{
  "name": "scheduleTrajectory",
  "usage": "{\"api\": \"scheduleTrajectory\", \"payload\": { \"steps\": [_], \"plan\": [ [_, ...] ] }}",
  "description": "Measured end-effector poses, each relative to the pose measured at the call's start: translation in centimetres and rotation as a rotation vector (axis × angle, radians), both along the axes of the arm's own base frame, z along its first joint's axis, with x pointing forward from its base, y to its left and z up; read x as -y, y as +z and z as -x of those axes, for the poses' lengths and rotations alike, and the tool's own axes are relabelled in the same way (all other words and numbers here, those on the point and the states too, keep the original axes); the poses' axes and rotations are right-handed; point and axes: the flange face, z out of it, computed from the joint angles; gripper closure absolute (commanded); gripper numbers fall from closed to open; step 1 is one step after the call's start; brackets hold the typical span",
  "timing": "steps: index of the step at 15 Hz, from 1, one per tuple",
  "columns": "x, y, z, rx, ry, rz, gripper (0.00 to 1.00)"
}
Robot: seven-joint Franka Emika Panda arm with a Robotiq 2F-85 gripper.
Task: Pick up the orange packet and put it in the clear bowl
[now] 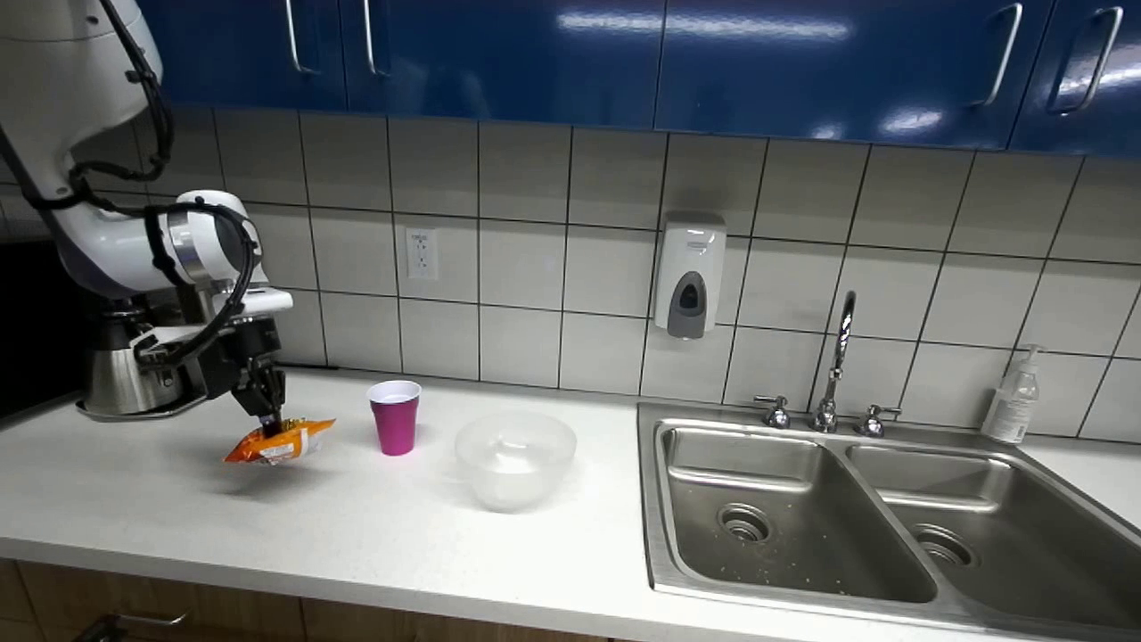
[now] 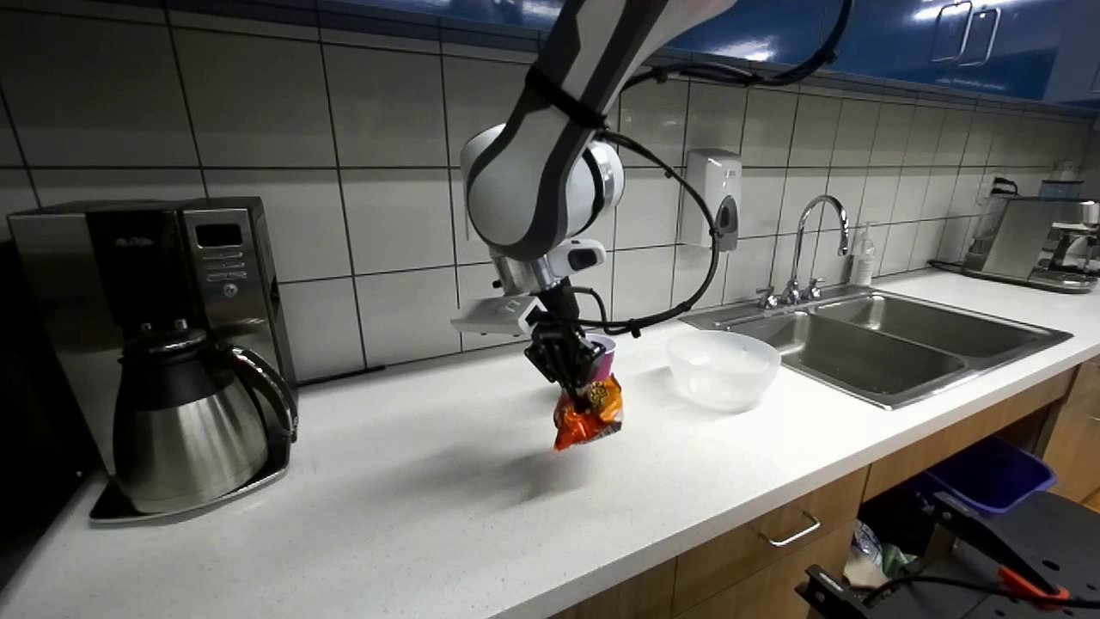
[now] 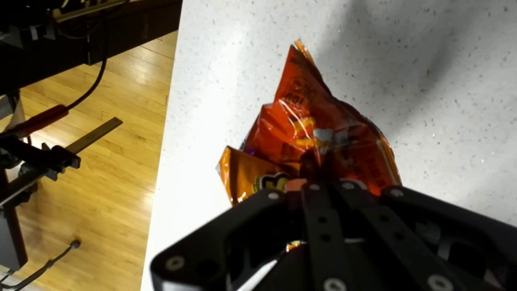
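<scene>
The crinkled orange packet is held above the white counter, with its shadow below it. It also shows in an exterior view and fills the middle of the wrist view. My gripper points down and is shut on the packet, pinching its middle; the fingers also show in an exterior view and in the wrist view. The clear bowl stands upright on the counter and looks empty; it also shows in an exterior view. The bowl is out of the wrist view.
A purple cup stands between the packet and the bowl, partly hidden behind the gripper in an exterior view. The steel sink lies beyond the bowl. A coffee maker with a steel carafe stands at the opposite end.
</scene>
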Motion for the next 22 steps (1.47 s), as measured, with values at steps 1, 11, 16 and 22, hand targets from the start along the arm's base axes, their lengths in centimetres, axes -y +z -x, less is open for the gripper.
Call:
{"api": "scheduleTrajectory", "payload": {
  "steps": [1,11,16,22],
  "plan": [
    [0.7,0.7,-0.2,0.0,-0.013,0.004,1.0],
    [11.7,3.1,-2.0,-0.037,-0.209,0.055,1.0],
    [16.9,3.6,-2.6,-0.03,-0.299,0.068,1.0],
    [21.1,3.9,-2.6,-0.035,-0.372,0.086,1.0]
  ]
}}
